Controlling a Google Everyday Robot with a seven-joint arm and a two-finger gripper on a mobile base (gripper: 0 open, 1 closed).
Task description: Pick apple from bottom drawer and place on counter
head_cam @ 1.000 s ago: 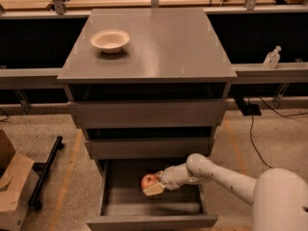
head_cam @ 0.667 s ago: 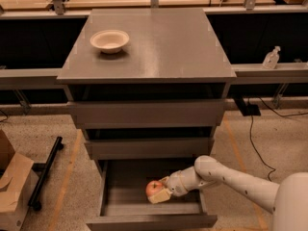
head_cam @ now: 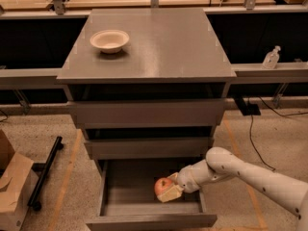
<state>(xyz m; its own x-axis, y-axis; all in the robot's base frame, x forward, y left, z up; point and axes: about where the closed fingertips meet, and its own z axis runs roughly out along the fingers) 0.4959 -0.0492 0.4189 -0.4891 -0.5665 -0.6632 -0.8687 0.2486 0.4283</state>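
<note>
The small red apple [head_cam: 162, 185] is inside the open bottom drawer [head_cam: 149, 221], right of its middle. My gripper [head_cam: 168, 188] reaches into the drawer from the right on a white arm [head_cam: 250, 173]. Its cream fingers [head_cam: 171, 194] sit above and below the apple and are shut on it. The apple is lifted, clear of the drawer floor. The grey counter [head_cam: 163, 47] is the cabinet's top, well above.
A white bowl [head_cam: 109, 40] stands on the counter's left rear. The two upper drawers [head_cam: 147, 113] stick out slightly above the open one. A cardboard box [head_cam: 12, 189] and a black pole [head_cam: 45, 171] lie on the floor at left. A bottle [head_cam: 271, 57] stands on the right ledge.
My gripper and the apple have shifted together to the right and a little toward the drawer's front. The arm has moved higher.
</note>
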